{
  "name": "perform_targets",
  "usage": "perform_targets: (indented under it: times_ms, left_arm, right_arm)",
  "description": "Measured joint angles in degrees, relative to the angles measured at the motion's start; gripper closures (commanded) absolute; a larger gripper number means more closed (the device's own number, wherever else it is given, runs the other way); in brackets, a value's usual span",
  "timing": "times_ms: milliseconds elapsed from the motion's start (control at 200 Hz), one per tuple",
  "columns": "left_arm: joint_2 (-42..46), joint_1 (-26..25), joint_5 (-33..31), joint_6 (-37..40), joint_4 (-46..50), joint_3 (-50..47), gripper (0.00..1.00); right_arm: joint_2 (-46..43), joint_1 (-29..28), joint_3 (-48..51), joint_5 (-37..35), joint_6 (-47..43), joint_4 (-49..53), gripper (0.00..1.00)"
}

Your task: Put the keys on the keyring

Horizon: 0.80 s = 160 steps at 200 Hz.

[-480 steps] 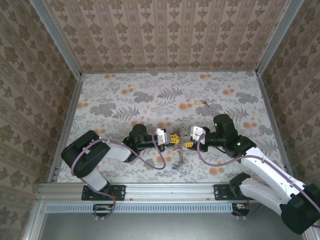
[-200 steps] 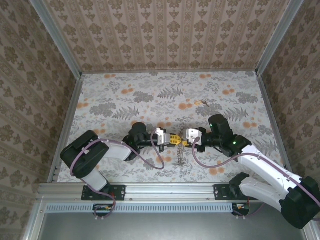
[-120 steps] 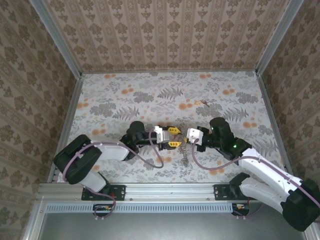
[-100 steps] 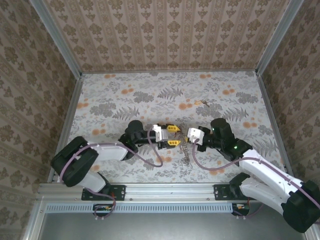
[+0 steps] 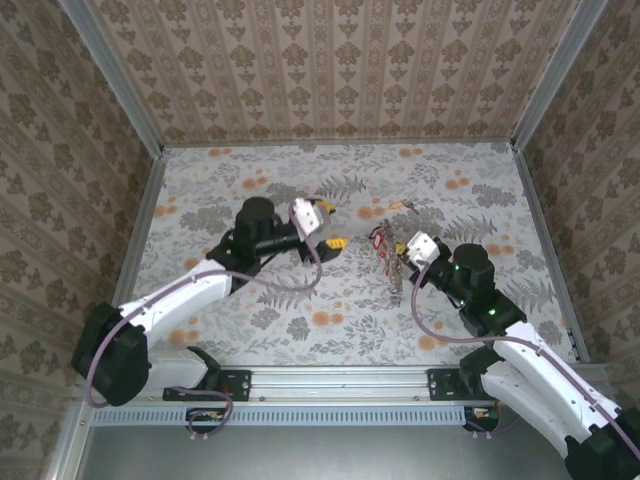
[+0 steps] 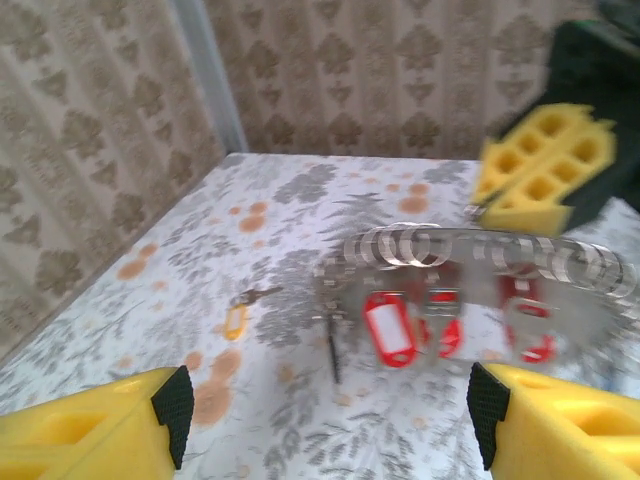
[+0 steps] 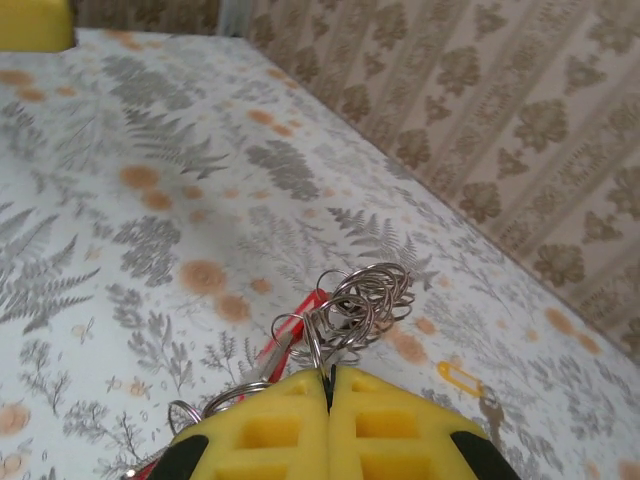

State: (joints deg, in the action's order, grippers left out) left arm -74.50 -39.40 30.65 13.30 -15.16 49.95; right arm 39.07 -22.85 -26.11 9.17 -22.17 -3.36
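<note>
I hold keyring [image 7: 360,300] clenched in right pincer [image 7: 328,385], mid-frame, off the bench [image 5: 480,190] so keys [image 6: 385,330] hang clear; left pincer [image 5: 333,224] released, opposite.

A table top [image 5: 250,190] covered in a pale print of grey ferns and orange blotches fills the middle of the overhead view. Three panels papered in beige-brown damask with vertical stripes close it in: the back wall [image 5: 340,70] at 12 o'clock, the left wall [image 5: 60,200] at 9 o'clock and the right wall [image 5: 590,180] at 3 o'clock. Grey metal corner posts [image 5: 112,75] slant up at 11 and 1 o'clock where the panels meet. A ribbed aluminium rail [image 5: 330,378] runs along the table's edge at 6 o'clock, with a plain grey strip [image 5: 330,450] below it. The light is soft and even, with only faint shadows.
</note>
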Motion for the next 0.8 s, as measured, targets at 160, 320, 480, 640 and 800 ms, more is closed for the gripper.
perform_targets:
  times_ms: [160, 320, 480, 640, 800]
  left_arm:
    - [-11.6, 1.6, -3.8, -5.4, 13.2, 17.6, 0.24]
    - [-22.0, 2.6, -4.9, -11.3, 19.2, 28.1, 0.25]
    - [-31.3, 2.7, -5.4, -16.8, 21.4, 34.1, 0.27]
    - [-35.2, 2.4, -4.8, -19.9, 19.9, 34.2, 0.27]
    - [-31.0, 1.5, 0.2, -18.7, 11.9, 27.0, 0.28]
  right_arm:
    - [0.2, 6.7, -3.6, -2.4, 10.5, 3.1, 1.0]
    - [1.2, 13.2, -6.6, -4.7, 19.0, 4.0, 1.0]
    - [4.8, 17.1, -8.0, -8.2, 22.9, 3.6, 1.0]
    - [12.1, 18.5, -9.5, -9.8, 22.4, 2.1, 1.0]
    - [14.3, 18.4, -9.9, -5.2, 18.4, 1.1, 1.0]
